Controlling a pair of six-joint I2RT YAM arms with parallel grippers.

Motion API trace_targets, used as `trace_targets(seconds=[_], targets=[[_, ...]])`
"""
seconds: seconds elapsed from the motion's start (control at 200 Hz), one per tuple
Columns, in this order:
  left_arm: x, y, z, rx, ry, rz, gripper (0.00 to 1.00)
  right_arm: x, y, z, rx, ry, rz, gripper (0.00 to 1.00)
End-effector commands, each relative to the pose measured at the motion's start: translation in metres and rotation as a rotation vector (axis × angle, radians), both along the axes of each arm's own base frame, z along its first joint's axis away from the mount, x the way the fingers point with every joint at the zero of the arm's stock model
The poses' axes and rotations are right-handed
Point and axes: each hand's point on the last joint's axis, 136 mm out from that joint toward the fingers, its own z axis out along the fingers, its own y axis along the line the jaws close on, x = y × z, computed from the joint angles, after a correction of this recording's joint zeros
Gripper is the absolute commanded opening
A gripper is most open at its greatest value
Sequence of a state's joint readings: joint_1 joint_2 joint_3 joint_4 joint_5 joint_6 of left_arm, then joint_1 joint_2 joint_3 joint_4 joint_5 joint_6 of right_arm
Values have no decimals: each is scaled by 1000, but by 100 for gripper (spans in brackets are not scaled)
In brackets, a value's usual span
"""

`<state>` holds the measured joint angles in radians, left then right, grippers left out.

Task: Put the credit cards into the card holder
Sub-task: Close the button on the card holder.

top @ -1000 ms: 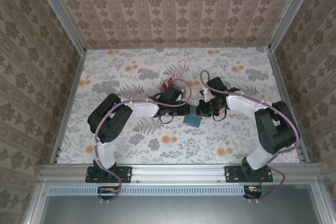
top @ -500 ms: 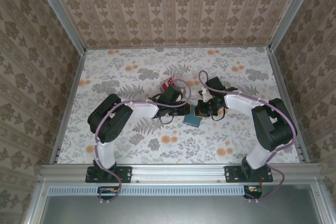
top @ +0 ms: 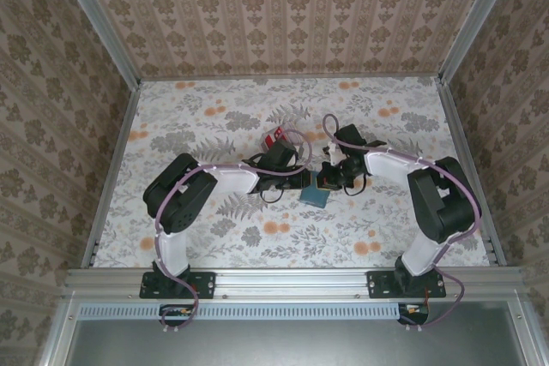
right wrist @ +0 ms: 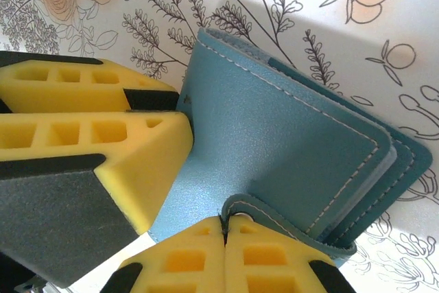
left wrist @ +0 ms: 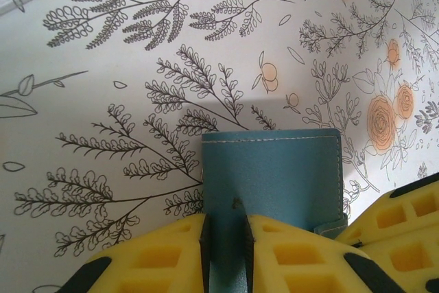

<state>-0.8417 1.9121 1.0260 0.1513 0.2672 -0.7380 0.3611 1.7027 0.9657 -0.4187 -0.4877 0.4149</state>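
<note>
Top external view showed the right arm drawn slightly closer to the surface's middle than a second before. The card holder (top: 315,195) stayed put, just toward the near edge from centre. The credit cards (top: 277,137) lay untouched beyond it, toward the far edge. The left claw (left wrist: 225,252) was narrow, at the holder's edge, and the right claw (right wrist: 225,255) was clamped on one curled leaf. I judged the holder was being spread open, with no card in yet.

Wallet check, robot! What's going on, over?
Left gripper part open at card holder. Right gripper shut on it. Credit cards not in yet.
</note>
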Motion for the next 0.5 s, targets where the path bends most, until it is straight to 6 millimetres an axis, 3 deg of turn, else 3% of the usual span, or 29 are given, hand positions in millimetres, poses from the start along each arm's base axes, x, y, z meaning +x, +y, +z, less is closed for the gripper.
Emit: trace_targets(seconds=[0.0, 0.495], targets=[[-10, 3, -16, 15, 49, -9, 20, 5, 6, -5, 1, -9, 33, 0], [-8, 1, -16, 12, 48, -8, 20, -3, -12, -31, -138, 99, 40, 0]])
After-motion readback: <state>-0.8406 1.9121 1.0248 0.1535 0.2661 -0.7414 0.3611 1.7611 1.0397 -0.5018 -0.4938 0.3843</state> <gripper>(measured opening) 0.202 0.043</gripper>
